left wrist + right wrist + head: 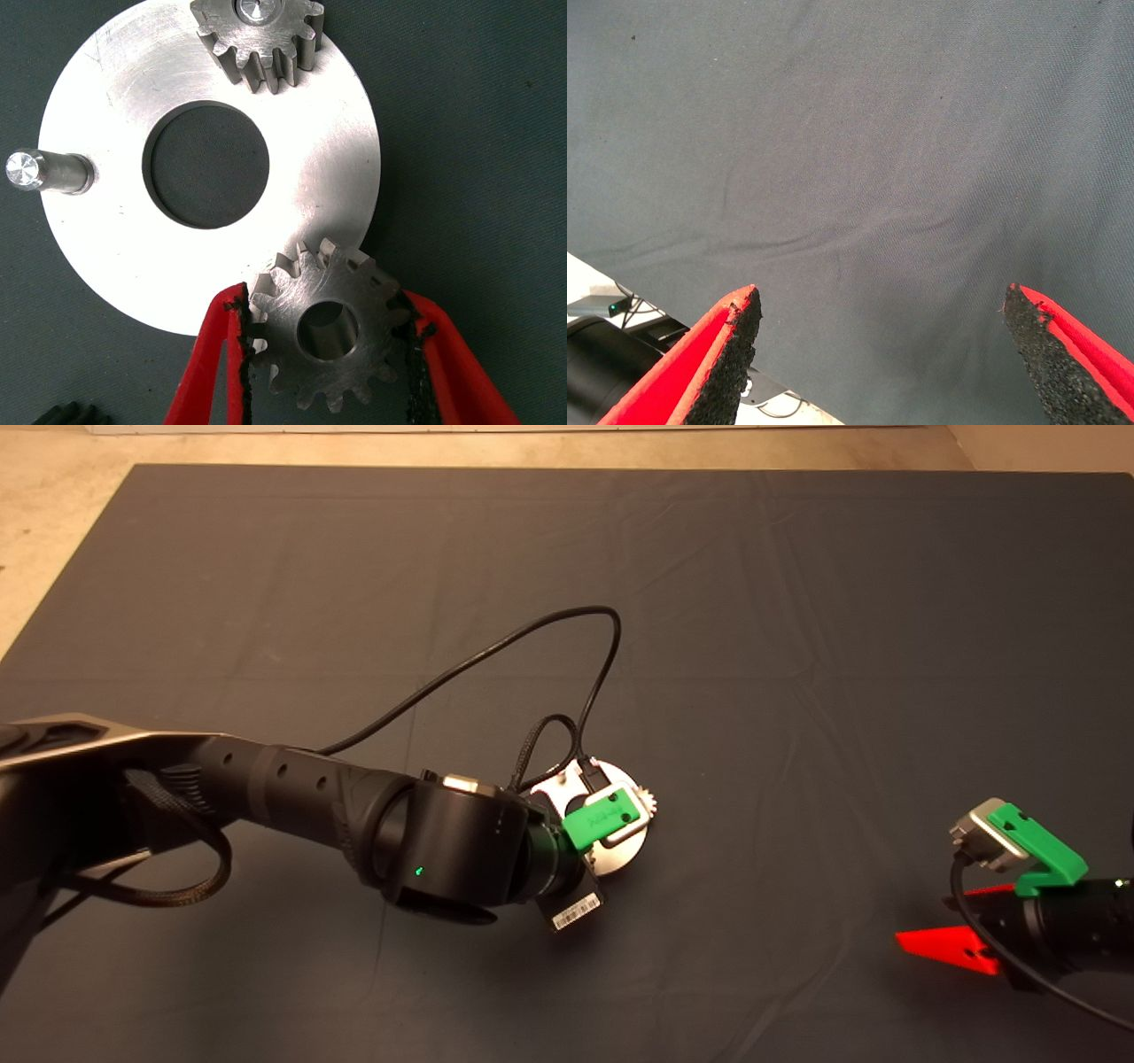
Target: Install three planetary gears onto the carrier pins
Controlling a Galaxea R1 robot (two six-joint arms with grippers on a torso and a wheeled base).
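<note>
Held gear (330, 335) in the left gripper (330, 354): silvery spur gear, toothed rim, round centre bore, pinched between two red fingers (213, 354) with rough black pads.

Jaws closed on the gear's flanks; the gear overlapped the rim of the flat round plate (301, 177), brushed silver metal with a large central hole, lying on the dark cloth mat (797, 646) of the worktop. Second gear (257, 40) sat seated on a pin at the plate's rim, pin tip showing in its bore. One bare carrier pin (44, 171), a short polished cylinder, stood at another point on the rim. Right gripper (952, 930) waited at the mat's lower right edge, jaws spread wide and empty, coarse black pads (726, 354) over plain mat.
</note>
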